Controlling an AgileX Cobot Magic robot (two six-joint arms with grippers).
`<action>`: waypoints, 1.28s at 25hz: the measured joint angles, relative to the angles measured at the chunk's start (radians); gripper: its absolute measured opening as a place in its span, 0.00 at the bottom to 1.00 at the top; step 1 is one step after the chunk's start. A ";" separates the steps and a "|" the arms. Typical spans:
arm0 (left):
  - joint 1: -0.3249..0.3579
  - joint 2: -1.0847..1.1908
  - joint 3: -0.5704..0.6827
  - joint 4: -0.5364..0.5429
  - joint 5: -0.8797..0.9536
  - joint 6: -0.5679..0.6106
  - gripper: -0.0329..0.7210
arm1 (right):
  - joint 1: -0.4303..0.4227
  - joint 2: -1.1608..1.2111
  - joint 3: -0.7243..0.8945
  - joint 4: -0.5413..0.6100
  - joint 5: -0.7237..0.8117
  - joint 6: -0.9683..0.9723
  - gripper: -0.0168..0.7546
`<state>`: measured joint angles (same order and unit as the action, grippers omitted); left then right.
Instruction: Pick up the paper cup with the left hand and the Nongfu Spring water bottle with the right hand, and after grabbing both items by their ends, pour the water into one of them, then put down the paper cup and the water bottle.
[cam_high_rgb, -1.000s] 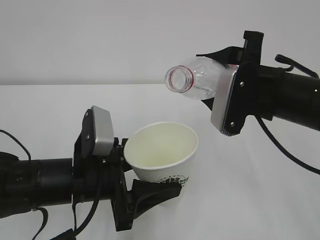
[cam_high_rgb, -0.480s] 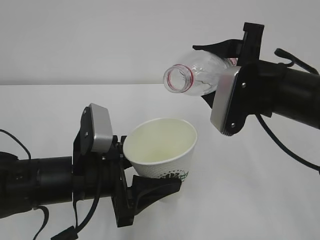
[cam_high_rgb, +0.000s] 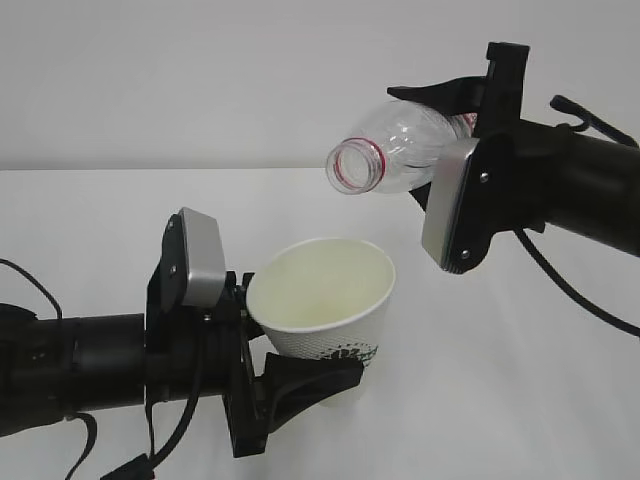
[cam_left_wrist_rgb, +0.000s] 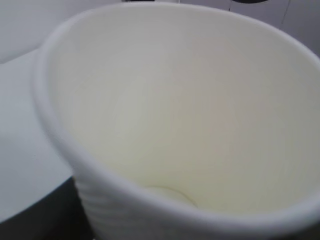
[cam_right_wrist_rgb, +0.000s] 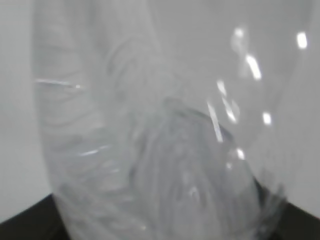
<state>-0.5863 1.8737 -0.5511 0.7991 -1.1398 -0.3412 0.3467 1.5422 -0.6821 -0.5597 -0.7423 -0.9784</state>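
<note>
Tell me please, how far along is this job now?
Done: left hand holds the paper cup; right hand holds the Nongfu Spring water bottle, tipped above it, mouth open. No stream shows. Left: pouring, then setting both down.

Cream inside of the paper cup (cam_left_wrist_rgb: 190, 115), close up.

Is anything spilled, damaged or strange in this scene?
Nothing is spilled or damaged. The water bottle lies tipped on its side, uncapped, its mouth above the tilted paper cup, but no stream of water shows. The table looks dry.
</note>
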 joint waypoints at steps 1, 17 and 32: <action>0.000 0.000 0.000 0.005 0.000 0.000 0.74 | 0.000 0.000 0.000 0.000 0.000 -0.018 0.64; 0.000 0.000 0.000 0.015 0.000 0.000 0.74 | 0.000 0.000 0.000 0.020 -0.004 -0.128 0.64; 0.000 0.000 0.000 0.015 0.000 0.000 0.73 | 0.000 0.000 -0.002 0.043 -0.006 -0.205 0.64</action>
<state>-0.5863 1.8737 -0.5511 0.8138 -1.1398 -0.3412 0.3467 1.5422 -0.6843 -0.5170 -0.7487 -1.1835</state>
